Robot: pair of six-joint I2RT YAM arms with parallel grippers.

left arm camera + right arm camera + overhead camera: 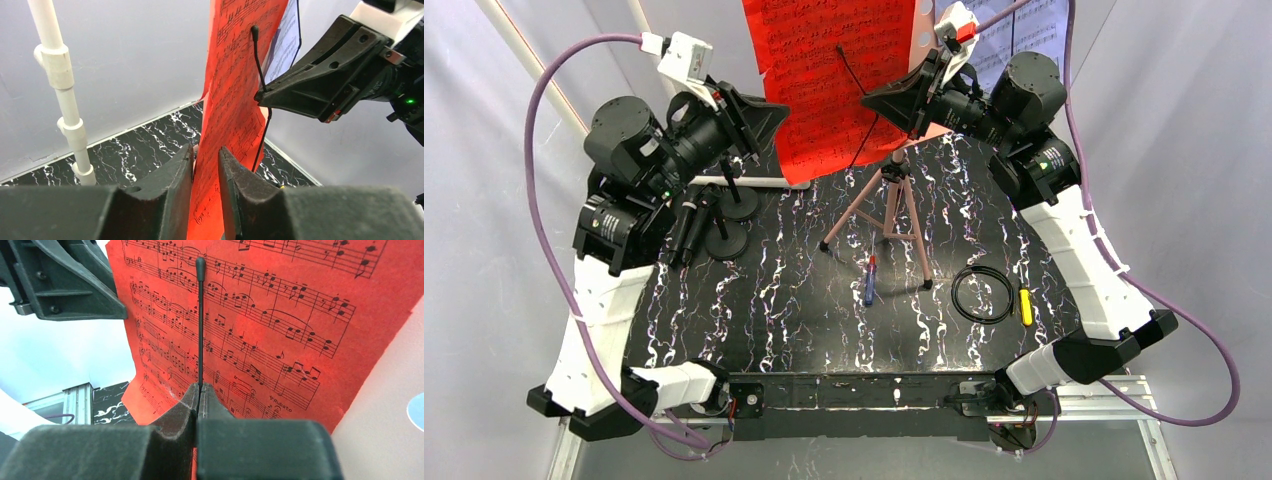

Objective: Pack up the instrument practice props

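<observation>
The right gripper [199,395] is pinched tight on the thin black page-holder wire [200,320] that crosses the red music sheet [280,300], seemingly to spring it off the paper so the page can come free. The left gripper [206,165] straddles the sheet's left edge, jaws narrowly apart with the paper between them and not yet clamped (a ready-to-pull stance, I judge). The sheet hangs on the pink stand, whose tripod legs [891,205] stand mid-table. From those legs, a white sheet [1024,35] shows at one o'clock, two black microphones [696,225] on round bases sit at nine beside the white pipe frame [742,181], a screwdriver [869,280] lies at six and a coiled black cable [982,295] at four. The table [804,330] is black with white marbling, and pale cloth walls enclose it.
</observation>
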